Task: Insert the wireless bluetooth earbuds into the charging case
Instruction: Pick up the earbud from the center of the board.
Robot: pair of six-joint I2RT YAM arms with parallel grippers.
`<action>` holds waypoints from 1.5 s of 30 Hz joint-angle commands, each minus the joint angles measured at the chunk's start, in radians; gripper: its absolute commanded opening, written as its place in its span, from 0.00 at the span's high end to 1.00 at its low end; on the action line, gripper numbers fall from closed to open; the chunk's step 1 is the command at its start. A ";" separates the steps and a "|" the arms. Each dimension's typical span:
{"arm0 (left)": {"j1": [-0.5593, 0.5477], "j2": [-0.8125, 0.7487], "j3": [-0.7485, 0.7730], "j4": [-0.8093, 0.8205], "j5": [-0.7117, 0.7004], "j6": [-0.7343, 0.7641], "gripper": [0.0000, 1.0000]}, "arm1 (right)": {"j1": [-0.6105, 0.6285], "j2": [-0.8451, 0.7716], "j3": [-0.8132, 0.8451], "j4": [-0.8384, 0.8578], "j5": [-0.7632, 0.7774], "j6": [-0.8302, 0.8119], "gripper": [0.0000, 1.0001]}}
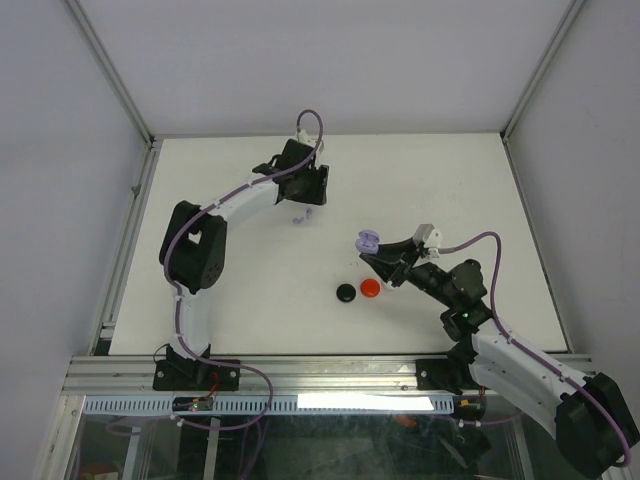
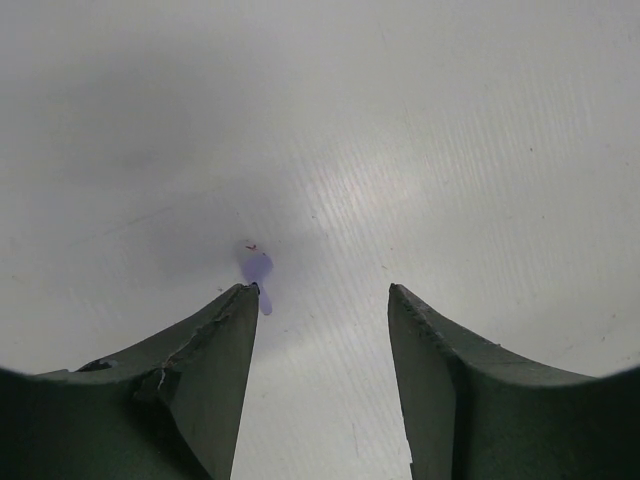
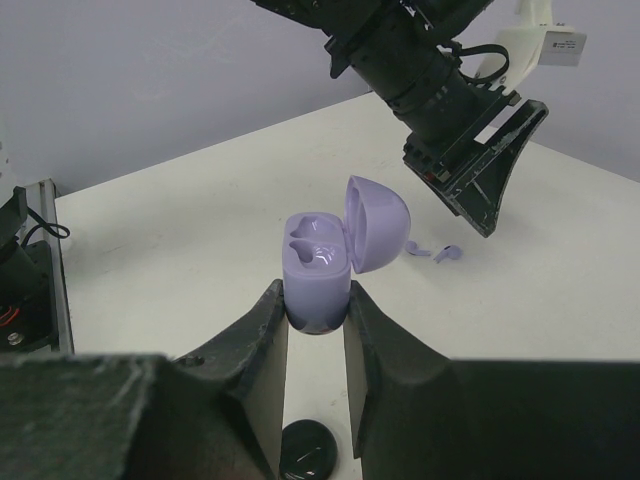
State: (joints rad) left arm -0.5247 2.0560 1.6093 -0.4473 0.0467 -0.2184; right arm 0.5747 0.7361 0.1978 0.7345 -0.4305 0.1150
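You are risking a knock here: the lavender earbud is lying on the counter right at the tip of one of the left fingers, off to the side of the gap. Closing now would likely be nudging it away or pinching only its edge, so centre over it first. The second earbud is sitting just beside it and could be getting swept along too. The left fingers are standing wide apart, gripping nothing. The right fingers are clamping the lavender charging case by its base, with the lid hinged back and both sockets looking empty. Any tilt of that case could be making the drop-in miss.
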 commanded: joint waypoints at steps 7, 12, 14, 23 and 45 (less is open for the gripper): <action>-0.012 0.030 0.057 -0.006 -0.154 -0.030 0.47 | 0.004 -0.007 0.007 0.023 0.009 0.013 1.00; -0.013 0.073 0.083 -0.005 -0.171 -0.033 0.54 | 0.004 -0.001 0.010 0.023 0.006 0.017 1.00; -0.018 0.087 0.091 -0.005 -0.175 -0.029 0.57 | 0.004 0.000 0.011 0.021 0.006 0.017 1.00; -0.034 0.130 0.092 -0.006 -0.221 -0.024 0.58 | 0.004 0.003 0.009 0.019 0.003 0.018 1.00; -0.067 0.179 0.118 -0.089 -0.294 -0.014 0.74 | 0.004 -0.003 0.012 0.012 -0.004 0.022 1.00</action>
State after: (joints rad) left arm -0.5838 2.2211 1.6978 -0.5026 -0.2375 -0.2317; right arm 0.5747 0.7414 0.1978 0.7177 -0.4309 0.1299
